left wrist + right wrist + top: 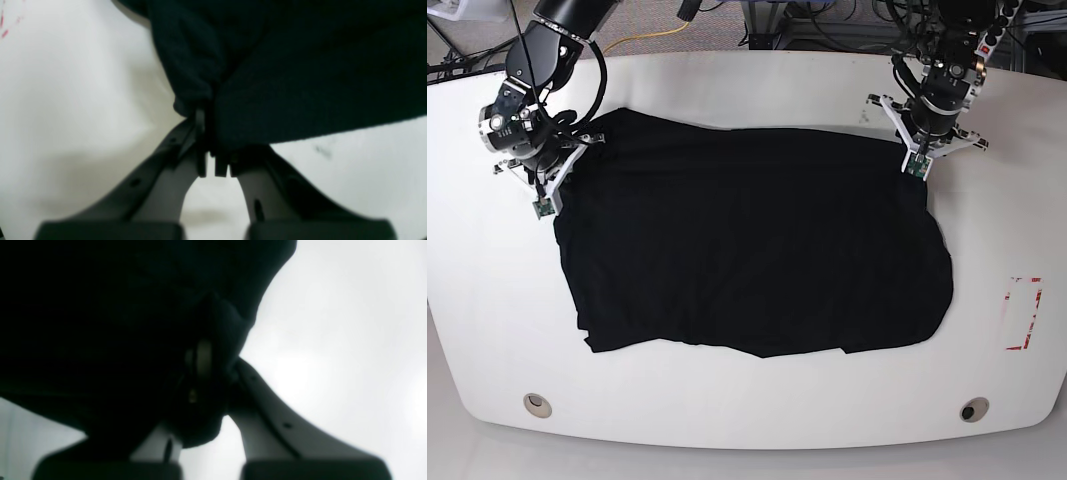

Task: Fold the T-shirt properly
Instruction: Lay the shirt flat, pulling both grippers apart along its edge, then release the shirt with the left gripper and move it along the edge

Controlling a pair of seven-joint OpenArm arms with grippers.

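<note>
The black T-shirt (747, 250) lies spread out on the white table (757, 90), with no print showing. My left gripper (914, 155) is at the shirt's far right corner. In the left wrist view its fingers (200, 133) are closed on a bunched edge of the black cloth (300, 83). My right gripper (562, 168) is at the shirt's far left corner. In the right wrist view this gripper (213, 383) is shut on a fold of the dark cloth (100, 323), which covers most of that view.
A red tape outline (1024, 313) marks the table at the right. Two round holes (538, 404) (972, 409) sit near the front edge. Cables and equipment lie behind the table's far edge. Faint red marks (5, 33) show in the left wrist view.
</note>
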